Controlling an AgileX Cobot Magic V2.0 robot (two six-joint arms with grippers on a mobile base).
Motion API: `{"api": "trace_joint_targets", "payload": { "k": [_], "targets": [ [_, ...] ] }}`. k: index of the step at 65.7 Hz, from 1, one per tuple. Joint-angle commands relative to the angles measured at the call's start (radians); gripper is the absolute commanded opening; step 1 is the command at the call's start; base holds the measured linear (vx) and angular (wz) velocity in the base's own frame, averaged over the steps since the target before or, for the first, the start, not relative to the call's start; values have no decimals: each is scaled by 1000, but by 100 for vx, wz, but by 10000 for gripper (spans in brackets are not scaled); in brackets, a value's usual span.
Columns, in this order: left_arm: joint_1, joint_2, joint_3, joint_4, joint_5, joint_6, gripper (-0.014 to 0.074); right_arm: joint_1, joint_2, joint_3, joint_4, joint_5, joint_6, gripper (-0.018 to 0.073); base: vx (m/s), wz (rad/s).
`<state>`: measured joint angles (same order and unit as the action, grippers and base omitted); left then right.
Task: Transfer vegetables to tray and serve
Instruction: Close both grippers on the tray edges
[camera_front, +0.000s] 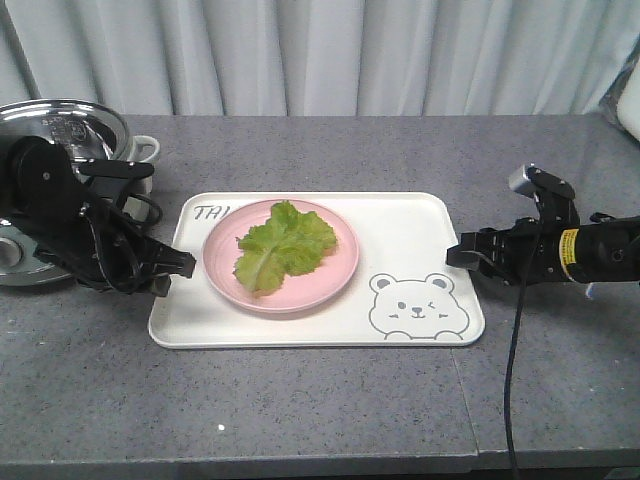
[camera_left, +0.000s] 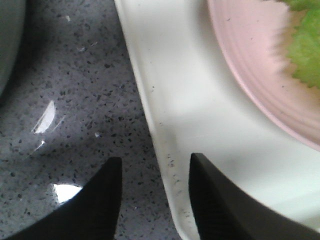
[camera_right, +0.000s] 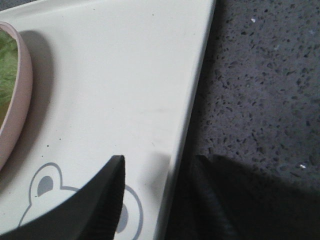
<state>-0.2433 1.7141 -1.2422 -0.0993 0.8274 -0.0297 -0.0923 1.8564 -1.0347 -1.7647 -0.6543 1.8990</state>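
lettuce on pink plate, plate on tray, mid-bench | left jaws wide, astride tray's left rim | right jaws wide, astride its right rim | steel pot behind left arm

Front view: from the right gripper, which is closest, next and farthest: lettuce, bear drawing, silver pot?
1. Bear drawing, tray corner beside the right gripper.
2. Lettuce, on the pink plate, mid-tray.
3. Silver pot, table's far end.
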Motion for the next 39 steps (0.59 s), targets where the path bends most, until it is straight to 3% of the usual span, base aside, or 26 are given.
{"api": "trace_joint_targets", "payload": {
  "k": [1,39],
  "targets": [
    [0,-15,-24,-24,-30,-12,302,1,-33,-25,15,-7,-13,309,0,0],
    [0,24,51,-65,-90,-7,297,1,-22,-25,15,-25,-13,300,0,0]
  ]
}}
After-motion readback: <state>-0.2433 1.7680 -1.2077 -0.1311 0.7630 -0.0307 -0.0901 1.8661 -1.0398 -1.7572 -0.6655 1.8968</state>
